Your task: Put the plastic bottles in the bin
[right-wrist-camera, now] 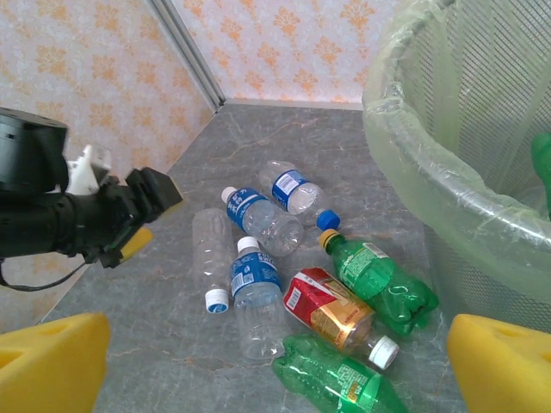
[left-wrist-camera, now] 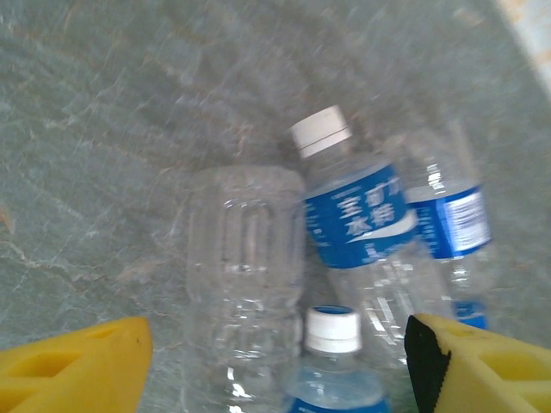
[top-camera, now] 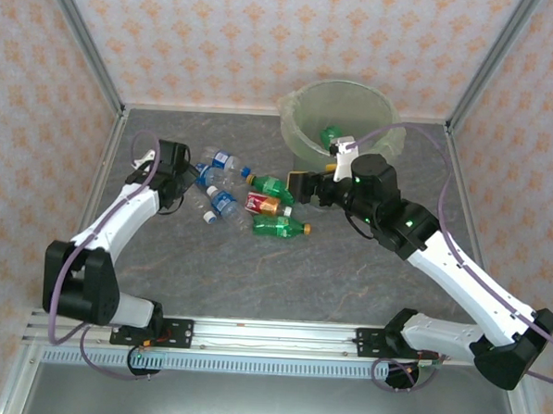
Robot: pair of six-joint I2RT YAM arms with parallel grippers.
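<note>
Plastic-picking under way: straddling the left edge of the heap.
Leaving most plastic bottles [top-camera: 258, 202] bunched on the surface [top-camera: 254, 289] just left of the bin [top-camera: 295, 124], with one green bottle [top-camera: 331, 134] inside it. Holding the left jaws apart around a bare clear bottle [left-wrist-camera: 245, 275] and a blue-labelled bottle [left-wrist-camera: 353, 219] touching it; hanging the right jaws wide apart and empty near the bin. Risking a two-bottle pinch here, or a crushed, slick wall squirting sideways under an off-centre squeeze.
</note>
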